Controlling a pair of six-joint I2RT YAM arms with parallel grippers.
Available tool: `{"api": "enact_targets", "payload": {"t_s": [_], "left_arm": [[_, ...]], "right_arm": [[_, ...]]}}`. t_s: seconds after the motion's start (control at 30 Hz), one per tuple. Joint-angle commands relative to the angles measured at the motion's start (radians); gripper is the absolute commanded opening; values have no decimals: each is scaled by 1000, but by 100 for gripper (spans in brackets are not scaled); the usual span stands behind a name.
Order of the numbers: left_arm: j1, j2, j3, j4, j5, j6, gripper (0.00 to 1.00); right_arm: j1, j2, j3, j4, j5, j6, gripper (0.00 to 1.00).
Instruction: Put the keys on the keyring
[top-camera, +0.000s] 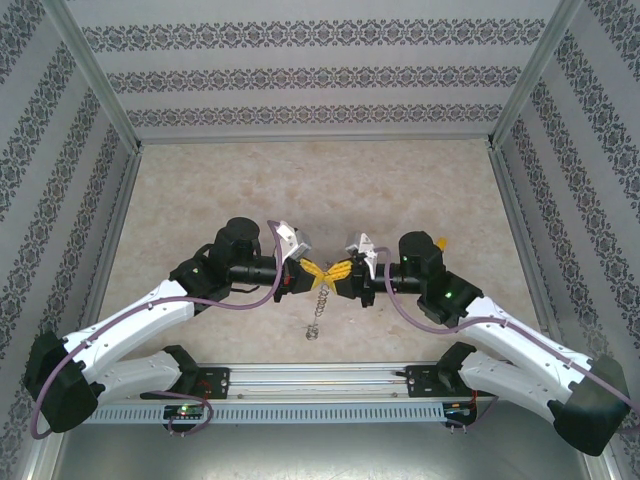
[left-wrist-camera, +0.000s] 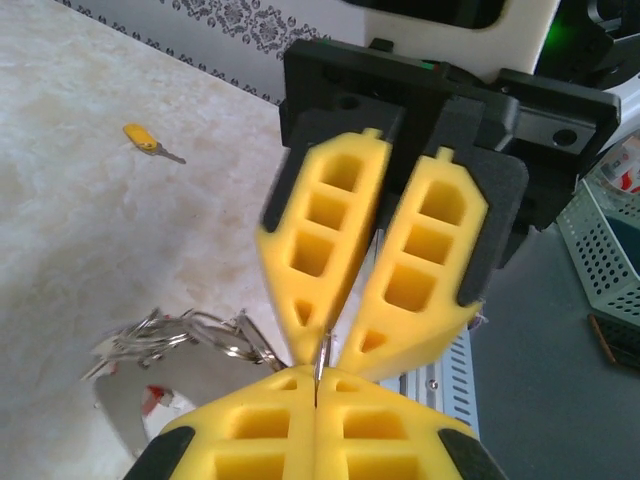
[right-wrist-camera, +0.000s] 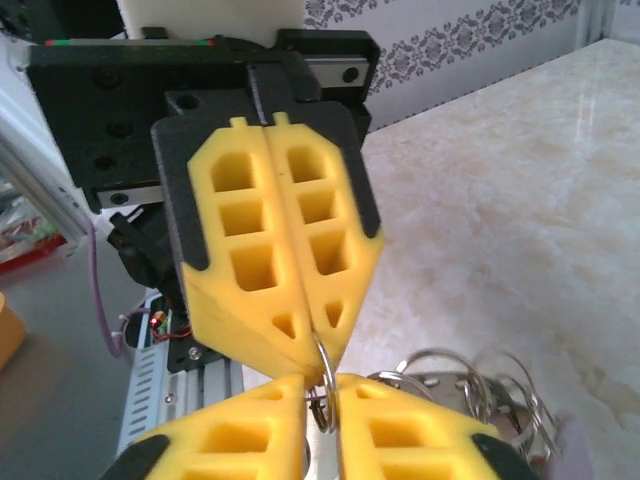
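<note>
Right wrist view showed us the left gripper (right-wrist-camera: 312, 345) and right gripper (right-wrist-camera: 320, 392) tip to tip, the left pinched shut on the keyring (right-wrist-camera: 324, 375), the right still closing on it, keys (right-wrist-camera: 470, 392) bunched beside it; we judged steady, matched holds essential, since the thin loop could slip

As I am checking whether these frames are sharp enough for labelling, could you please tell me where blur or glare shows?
Top external: evenly lit, the keyring small and faint. Left wrist: the right gripper smeared along one finger edge, the keys soft. Right wrist: glare on the table, the keys at the bottom right blurred.
</note>
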Motion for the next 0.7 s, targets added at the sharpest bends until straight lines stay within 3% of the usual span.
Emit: {"api": "enact_targets", "payload": {"t_s": [0.0,0.23,0.4,0.67], "left_arm": [[-10,-29,36,62,43,15,0],[-11,-29,70,-48,-18,67,0],[-15,-42,119,-168,-45,121,20],[-21,-42,161,-252,-10,153,24]], "right_arm": [[6,-20,3,7,-1,-31,1],[7,-78,9,-38,16,-98,0],[6,-82,54,-129,35,-182,0],[8,-105,89,-206,-1,-285,0]]}}
